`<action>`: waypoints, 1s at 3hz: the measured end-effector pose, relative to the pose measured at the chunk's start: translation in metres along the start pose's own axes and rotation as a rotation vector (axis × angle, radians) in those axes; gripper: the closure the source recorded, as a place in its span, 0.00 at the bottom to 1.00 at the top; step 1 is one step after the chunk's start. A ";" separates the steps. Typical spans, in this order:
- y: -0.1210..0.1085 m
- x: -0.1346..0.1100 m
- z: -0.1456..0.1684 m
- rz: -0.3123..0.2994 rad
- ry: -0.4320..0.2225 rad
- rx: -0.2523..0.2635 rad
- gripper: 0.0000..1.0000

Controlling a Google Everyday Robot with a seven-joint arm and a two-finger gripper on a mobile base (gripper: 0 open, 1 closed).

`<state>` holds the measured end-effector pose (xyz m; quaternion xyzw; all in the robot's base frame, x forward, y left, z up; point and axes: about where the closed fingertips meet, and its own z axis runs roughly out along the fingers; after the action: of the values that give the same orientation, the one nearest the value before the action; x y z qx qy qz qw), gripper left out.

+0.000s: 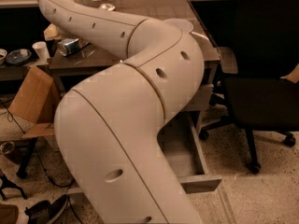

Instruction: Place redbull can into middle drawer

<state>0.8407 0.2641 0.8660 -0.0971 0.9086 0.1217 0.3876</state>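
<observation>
My white arm (140,125) fills the middle of the camera view and runs up over the table to the top left, where it leaves the picture. The gripper is out of view behind my arm. A silvery-blue redbull can (70,45) lies on its side on the brown table (154,10), just under my forearm. The middle drawer (184,146) stands pulled open low at the right of my arm, its grey inside partly hidden by the arm. Its front panel (201,183) is nearest me. Another grey drawer front (201,97) sits just above it.
A black office chair (261,87) stands close to the right of the drawer. A cardboard box (30,94) leans at the left. A white cup (41,50) and a bowl (17,56) sit on a side shelf. A white plate (180,24) is on the table. Shoes and cables lie at the bottom left.
</observation>
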 end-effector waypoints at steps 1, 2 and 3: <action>-0.003 0.001 0.010 0.013 0.014 -0.014 0.00; -0.006 0.003 0.018 0.030 0.022 -0.024 0.00; -0.008 0.003 0.021 0.038 0.022 -0.026 0.16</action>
<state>0.8547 0.2625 0.8483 -0.0864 0.9129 0.1398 0.3737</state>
